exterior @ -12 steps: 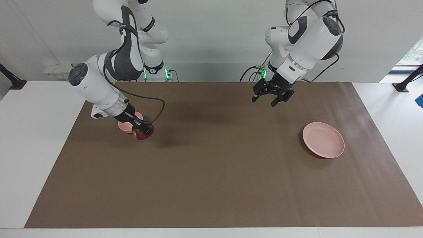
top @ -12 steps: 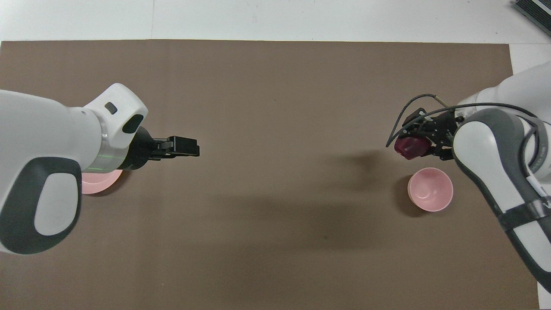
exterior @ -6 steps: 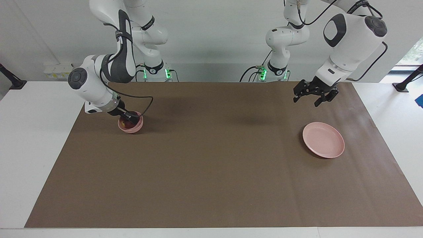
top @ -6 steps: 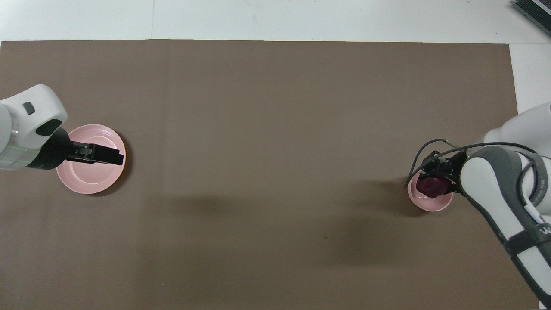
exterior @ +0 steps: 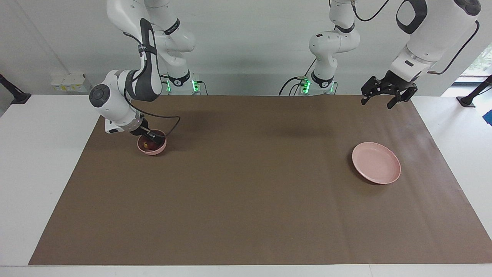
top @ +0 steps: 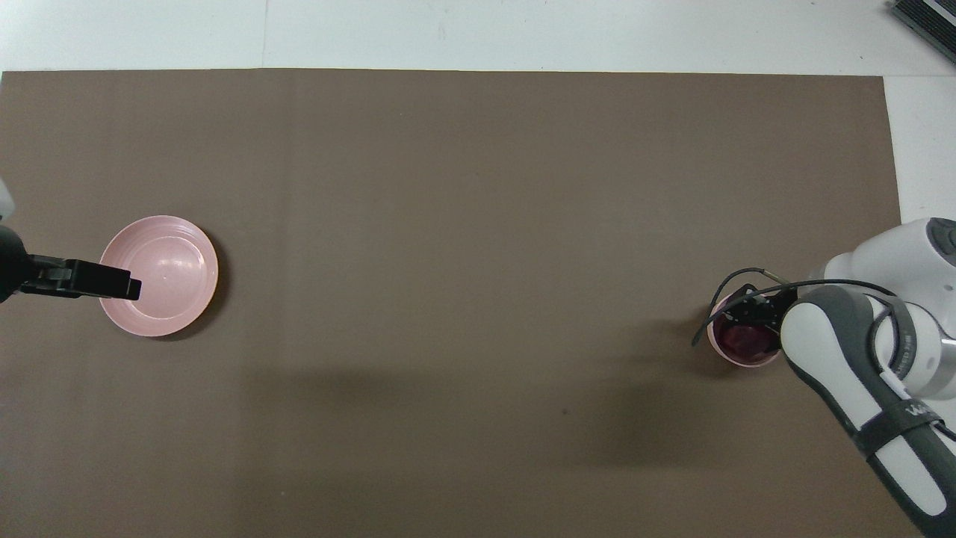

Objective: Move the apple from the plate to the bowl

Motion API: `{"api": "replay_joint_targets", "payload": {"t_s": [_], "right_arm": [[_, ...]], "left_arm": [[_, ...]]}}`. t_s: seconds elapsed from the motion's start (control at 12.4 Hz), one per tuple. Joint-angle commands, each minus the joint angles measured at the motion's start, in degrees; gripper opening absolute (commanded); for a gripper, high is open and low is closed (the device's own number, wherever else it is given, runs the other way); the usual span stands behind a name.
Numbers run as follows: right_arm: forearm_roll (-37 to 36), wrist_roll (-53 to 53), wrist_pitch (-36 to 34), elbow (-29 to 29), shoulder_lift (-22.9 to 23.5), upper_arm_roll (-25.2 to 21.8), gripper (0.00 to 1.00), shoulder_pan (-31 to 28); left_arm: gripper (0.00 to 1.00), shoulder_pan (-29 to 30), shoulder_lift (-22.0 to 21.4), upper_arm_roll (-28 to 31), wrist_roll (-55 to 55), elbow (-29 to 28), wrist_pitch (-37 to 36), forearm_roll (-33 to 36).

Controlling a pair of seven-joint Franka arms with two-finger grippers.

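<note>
Apple [top: 738, 341] sits inside the bowl [exterior: 157, 149], low in the well, dark maroon. Round fruit, no clear long axis. In the facing view a small pale yellowish patch shows at roughly 9 o'clock on what I can see of it; whether that is the top end, I cannot tell. From overhead only maroon skin shows.

Bowl stands upright on the mat [exterior: 246, 192] at my right arm's end of the table, and holds nothing but the apple and my fingertips.

My right gripper [exterior: 150, 137] is down in the mouth of the bowl, coming in tilted from about 10 o'clock in the facing view, on the side nearer to the robots. It is right over the apple and appears to touch it. Whether the fingers are parted or clamped on the fruit I cannot tell; the bowl rim and the wrist hide them. A black cable loops off my wrist past the bowl rim.

Plate [exterior: 376, 162] lies flat on the mat at my left arm's end, well apart from the bowl, nothing on it.

My left gripper [exterior: 386, 94] hangs high in the air, jaws spread wide and holding nothing. From overhead its tip overlaps the plate's rim at about 9 o'clock; the facing view shows it well above, not touching. That arm is still drawing back toward its own end of the table.
</note>
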Motion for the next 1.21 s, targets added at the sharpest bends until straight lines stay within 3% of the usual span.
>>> {"api": "replay_joint_targets", "payload": {"t_s": [0.0, 0.65, 1.13], "right_arm": [[-2.0, -2.8, -0.3, 3.0, 0.3, 0.6, 1.0, -0.8], [-3.0, -15.1, -5.8, 16.8, -0.9, 0.5, 1.0, -0.9], [-6.8, -23.3, -18.7, 30.7, -1.3, 1.4, 1.0, 0.9]], "left_arm": [[1.0, 0.3, 0.3, -0.2, -3.7, 7.5, -7.5, 3.1], [1.0, 0.3, 0.0, 0.6, -4.7, 8.3, -8.1, 3.6], [1.0, 0.3, 0.0, 0.6, -4.7, 8.3, -8.1, 3.6]]}}
